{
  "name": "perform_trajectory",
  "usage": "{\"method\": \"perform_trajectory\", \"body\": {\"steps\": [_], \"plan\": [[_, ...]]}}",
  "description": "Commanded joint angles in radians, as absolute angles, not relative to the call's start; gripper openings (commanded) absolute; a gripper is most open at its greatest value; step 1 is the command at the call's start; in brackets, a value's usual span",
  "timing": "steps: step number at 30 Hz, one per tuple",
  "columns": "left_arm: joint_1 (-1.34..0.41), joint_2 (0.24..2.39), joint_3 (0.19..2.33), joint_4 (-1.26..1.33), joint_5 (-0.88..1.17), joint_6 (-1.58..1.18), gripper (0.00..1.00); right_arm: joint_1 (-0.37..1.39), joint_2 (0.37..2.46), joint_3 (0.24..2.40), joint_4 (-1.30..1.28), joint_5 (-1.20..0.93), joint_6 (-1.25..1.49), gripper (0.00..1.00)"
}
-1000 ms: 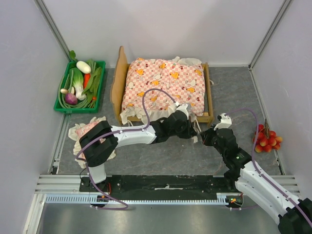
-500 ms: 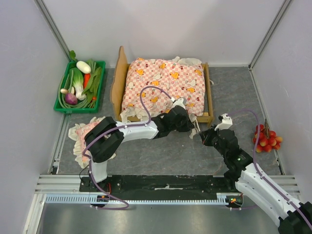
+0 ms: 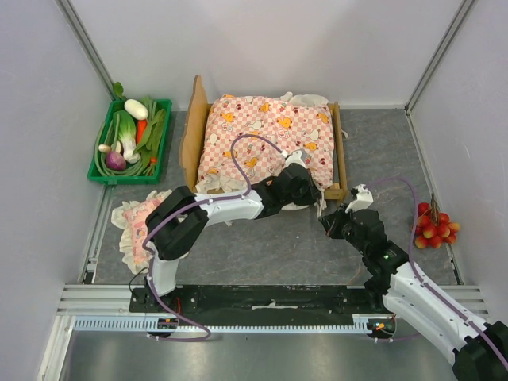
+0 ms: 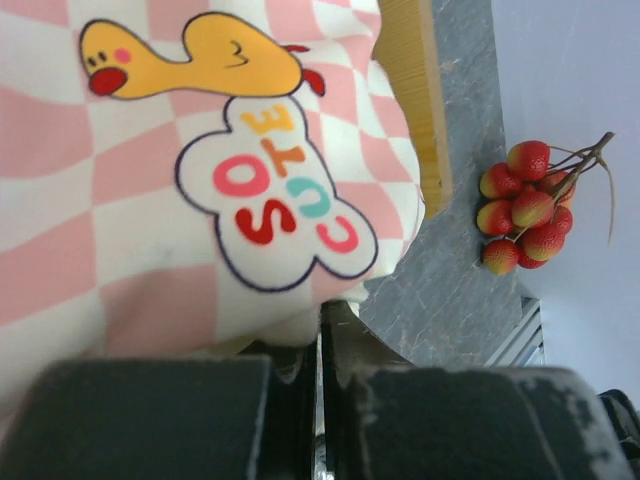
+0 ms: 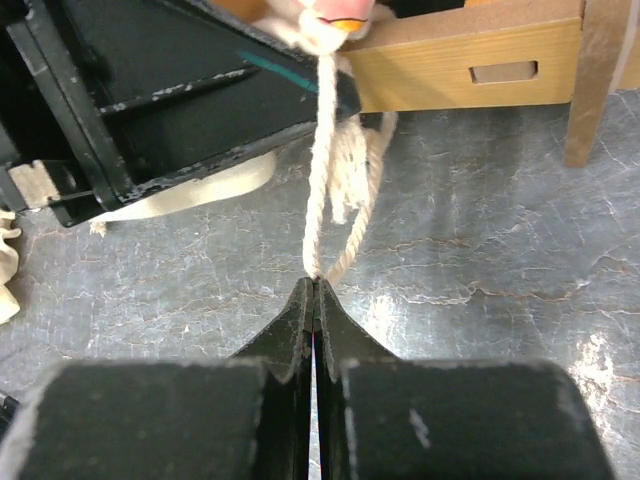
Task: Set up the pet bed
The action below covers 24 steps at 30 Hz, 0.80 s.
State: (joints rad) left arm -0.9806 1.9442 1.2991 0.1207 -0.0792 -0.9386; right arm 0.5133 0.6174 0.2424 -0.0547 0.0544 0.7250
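Fingers (image 5: 290, 330) shut both sides: my R gripper (image 5: 315, 285) pinches mattress (image 3: 266, 139) tie string (image 5: 320, 180), L gripper (image 4: 322, 315) nips it too. Pet bed (image 3: 190, 135) sits back-centre. Step: tying mattress string; next needs gentle tug, then release.

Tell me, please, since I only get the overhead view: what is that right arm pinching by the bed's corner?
Observer: Its wrist view shows the right jaws shut on a thin cream string that runs up to the mattress frill.
Operator: And the left arm?
Observer: The left jaws are shut on the same string, just below a print spelling CUTE.
Operator: Anything on the bed's side?
Observer: The pet bed has a small rectangular slot cut in its wooden rail.
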Motion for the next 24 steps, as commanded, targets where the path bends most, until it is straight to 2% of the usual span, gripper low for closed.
{"method": "perform_trajectory", "body": {"steps": [1,17,18,22,24], "plan": [[-0.979,1.979,1.353,0.15,-0.068,-0.965,0.02,0.511,0.626,0.256,0.031,0.015,0.716,0.0],[-0.985,2.006,1.325,0.173,0.017,-0.97,0.02,0.511,0.595,0.287,0.002,0.084,0.686,0.0],[-0.985,2.009,1.328,0.172,0.023,-0.965,0.02,0.511,0.589,0.29,-0.032,0.101,0.678,0.01],[-0.986,2.008,1.313,0.176,0.031,-0.969,0.02,0.512,0.539,0.305,-0.09,0.133,0.66,0.17],[-0.988,2.005,1.309,0.176,0.025,-0.969,0.02,0.511,0.523,0.322,-0.118,0.15,0.653,0.22]]}}
